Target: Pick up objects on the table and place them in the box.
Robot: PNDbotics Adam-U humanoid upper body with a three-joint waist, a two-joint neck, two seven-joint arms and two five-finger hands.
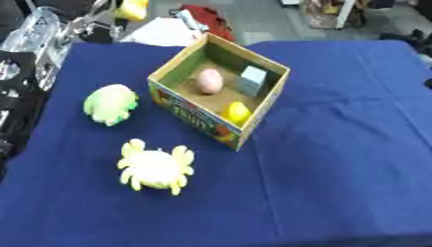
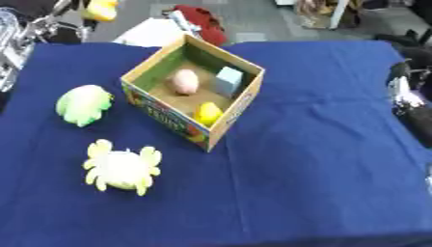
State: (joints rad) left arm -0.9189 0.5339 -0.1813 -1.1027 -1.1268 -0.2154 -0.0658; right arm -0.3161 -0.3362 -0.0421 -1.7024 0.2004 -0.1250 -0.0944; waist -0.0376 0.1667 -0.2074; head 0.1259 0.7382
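Blue tablecloth point(image 1: 337, 144) holds box point(image 1: 266, 103); right hand point(image 2: 409, 99) edge-cropped, fingers' state unclear.

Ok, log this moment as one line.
box: open, holds pink, blue, yellow items | green toy: on cloth, left of box | yellow crab toy: on cloth, nearer camera | hands: left holding a yellow item, right holding nothing in view

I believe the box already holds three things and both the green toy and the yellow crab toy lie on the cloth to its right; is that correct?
Not quite: the green toy and yellow crab toy lie to the left of the box, as the left eye view shows. The rest holds.
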